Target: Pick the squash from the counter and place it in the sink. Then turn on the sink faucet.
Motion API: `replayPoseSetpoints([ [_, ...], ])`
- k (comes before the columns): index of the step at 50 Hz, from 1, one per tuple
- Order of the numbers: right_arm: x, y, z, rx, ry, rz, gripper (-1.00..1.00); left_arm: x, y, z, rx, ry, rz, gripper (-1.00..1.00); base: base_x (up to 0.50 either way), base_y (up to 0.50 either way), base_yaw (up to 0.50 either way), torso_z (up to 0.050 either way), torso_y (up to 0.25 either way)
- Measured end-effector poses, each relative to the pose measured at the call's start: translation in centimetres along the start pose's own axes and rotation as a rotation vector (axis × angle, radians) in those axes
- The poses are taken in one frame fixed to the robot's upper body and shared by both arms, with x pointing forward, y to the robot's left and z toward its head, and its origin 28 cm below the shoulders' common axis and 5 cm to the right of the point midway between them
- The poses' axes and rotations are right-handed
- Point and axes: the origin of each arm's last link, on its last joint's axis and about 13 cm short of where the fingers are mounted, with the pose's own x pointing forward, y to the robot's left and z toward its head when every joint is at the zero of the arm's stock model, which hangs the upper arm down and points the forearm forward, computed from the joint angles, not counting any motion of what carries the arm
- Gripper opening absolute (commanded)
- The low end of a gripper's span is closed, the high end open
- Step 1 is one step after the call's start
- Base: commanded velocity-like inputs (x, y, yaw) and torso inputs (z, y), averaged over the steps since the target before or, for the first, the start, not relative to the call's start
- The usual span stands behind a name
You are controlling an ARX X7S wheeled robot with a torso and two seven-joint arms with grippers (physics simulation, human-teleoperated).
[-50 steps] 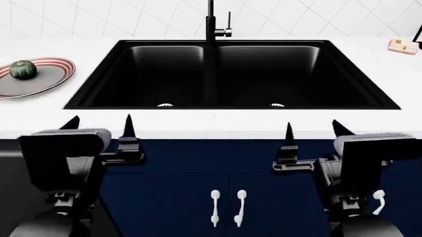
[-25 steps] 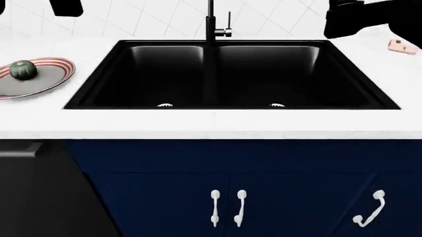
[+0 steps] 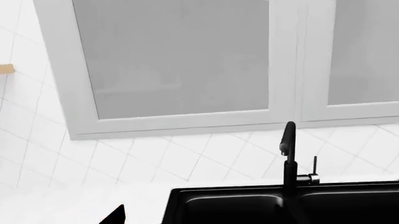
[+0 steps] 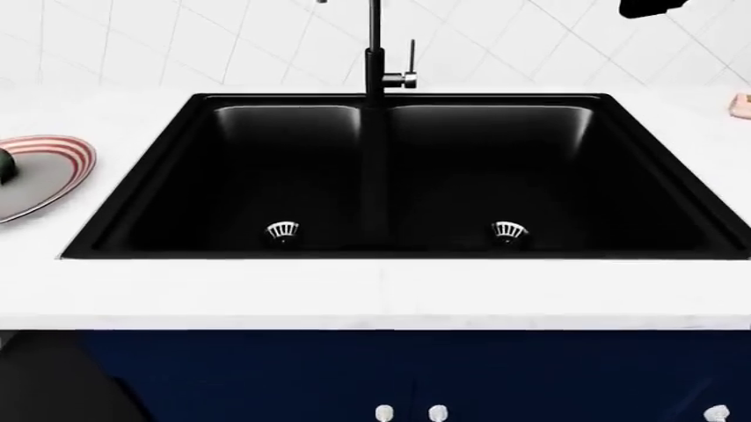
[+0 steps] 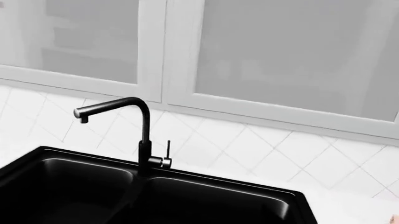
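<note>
The squash (image 4: 3, 164) shows only as a dark green sliver at the head view's left edge, lying on a striped plate (image 4: 47, 171) on the white counter (image 4: 375, 294). The black double sink (image 4: 123, 207) fills the middle, with the black faucet (image 4: 375, 61) behind its divider. In the left wrist view one black fingertip (image 3: 117, 216) pokes in far off centre, above the counter left of the sink (image 3: 181, 200), facing the faucet (image 3: 288, 154). The right wrist view looks at the faucet (image 5: 145, 140) and sink (image 5: 293, 198), and its jaws are lost against the black basin. Neither gripper holds anything I can see.
A pink sponge (image 4: 741, 105) lies on the counter at the far right edge. A black part of my right arm (image 4: 652, 7) hangs at the top right of the head view. White tiled wall and grey-glass cabinets (image 3: 174, 60) rise behind the sink.
Both arms have risen from below the counter edge and almost out of the head view. The head view has closed in on the sink, pushing the plate and squash to the left edge.
</note>
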Motion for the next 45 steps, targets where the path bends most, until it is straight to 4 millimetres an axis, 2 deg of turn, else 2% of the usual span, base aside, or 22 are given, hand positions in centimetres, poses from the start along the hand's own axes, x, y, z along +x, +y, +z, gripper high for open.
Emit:
replayPoseSetpoints([
  [45,0.37,-0.21,0.1,-0.001,-0.001,0.016,1.0,0.13,0.25,0.33,-0.016,-0.01,0.006,1.0,0.5,0.0,0.0,0.0,0.001],
])
